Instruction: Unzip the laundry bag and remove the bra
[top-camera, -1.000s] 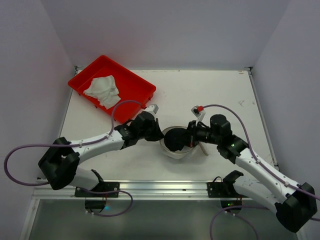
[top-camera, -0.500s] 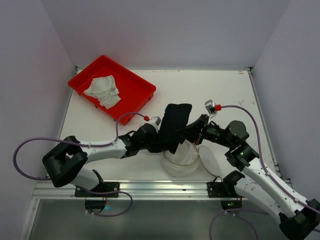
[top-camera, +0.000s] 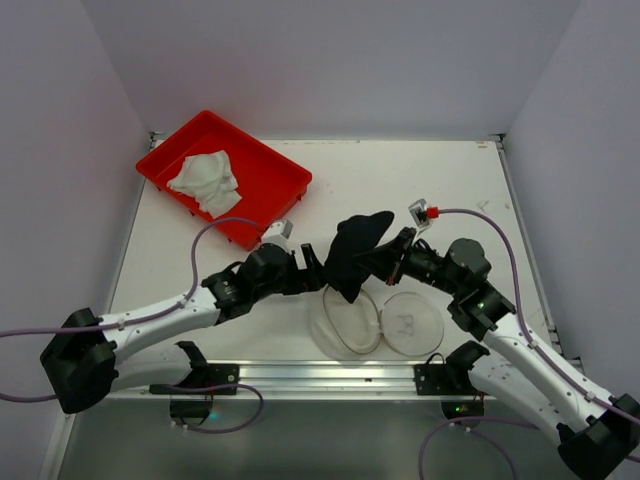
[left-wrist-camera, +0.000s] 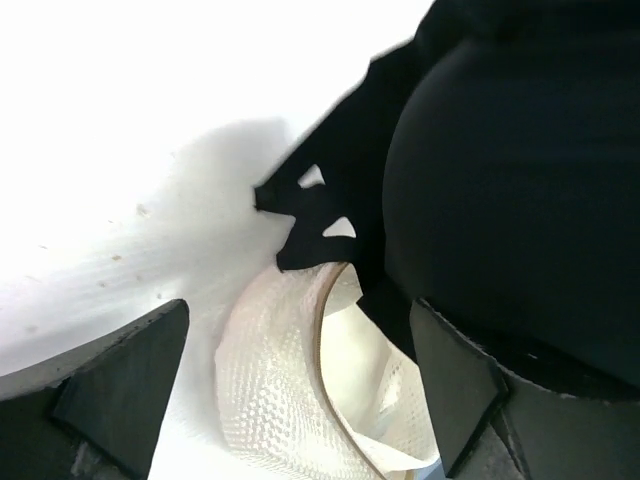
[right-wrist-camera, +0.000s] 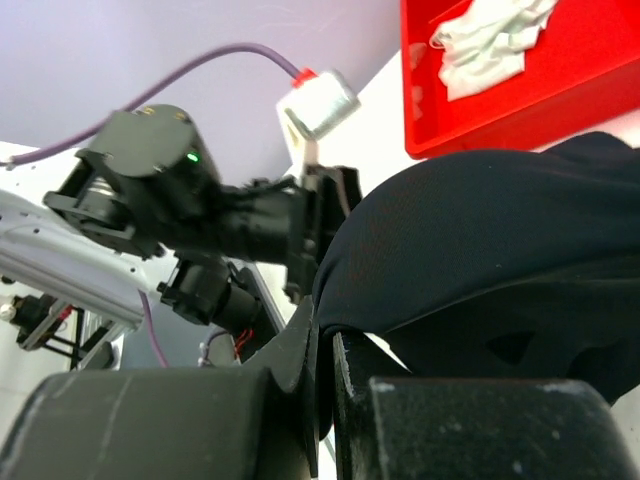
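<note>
Up front, the laundry bag (top-camera: 350, 322) stands up and open, white mesh, its face drawing too small to read. Just beyond, the left gripper (top-camera: 312, 268) is spread beside the bag. The right gripper (top-camera: 380, 262), pressed together, pinches the black bra (top-camera: 358, 248) above the bag, folds hiding its shape.

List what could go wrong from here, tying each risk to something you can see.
1. The right hand pinches the bra only by an edge, so the bra may slip out.
2. In the left wrist view, part of the bra hangs at the rim of the laundry bag, which nothing holds down. It might snag and drag the laundry bag along.
3. The open left hand sits very close to the right hand, so they could bump.
</note>
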